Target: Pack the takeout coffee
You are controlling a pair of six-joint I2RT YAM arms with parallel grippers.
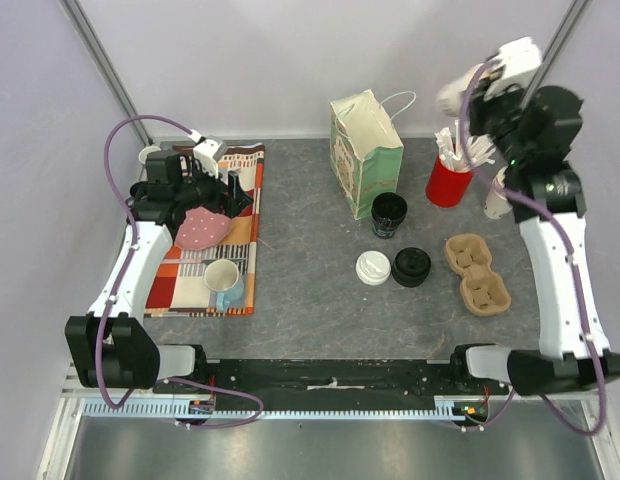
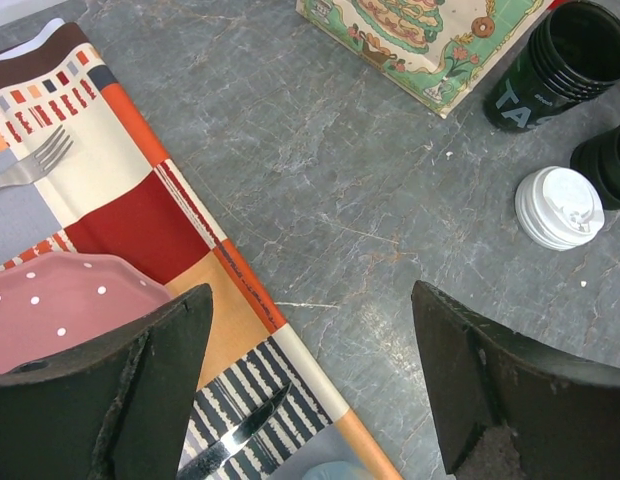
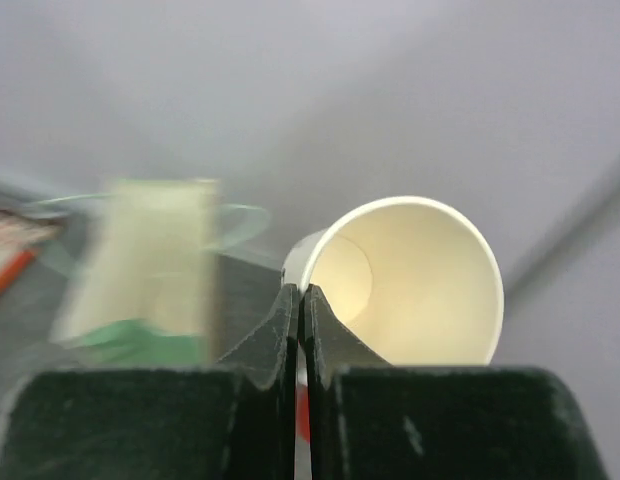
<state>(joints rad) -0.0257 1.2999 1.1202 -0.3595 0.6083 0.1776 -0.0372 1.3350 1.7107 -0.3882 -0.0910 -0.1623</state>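
My right gripper (image 1: 464, 100) is raised high at the back right, shut on the rim of a pale paper cup (image 1: 450, 97). In the right wrist view the gripper (image 3: 301, 292) pinches the rim of this cup (image 3: 420, 280), which lies tilted with its open mouth toward the camera, lidless and empty. A round white sip lid (image 1: 372, 268) sits on the table's middle; the left wrist view shows the lid (image 2: 558, 207) low and flat. My left gripper (image 1: 226, 195) hangs open over the placemat's right edge, and nothing is between the gripper's (image 2: 310, 380) fingers.
A printed paper bag (image 1: 365, 150) stands at the back. Nearby are a lidless black cup (image 1: 389, 214), a loose black lid (image 1: 411, 266), a cardboard cup carrier (image 1: 477, 272) and a red cup (image 1: 449, 182) of white sticks. The placemat (image 1: 245, 190) holds a pink plate (image 1: 202, 228) and mug (image 1: 223, 277).
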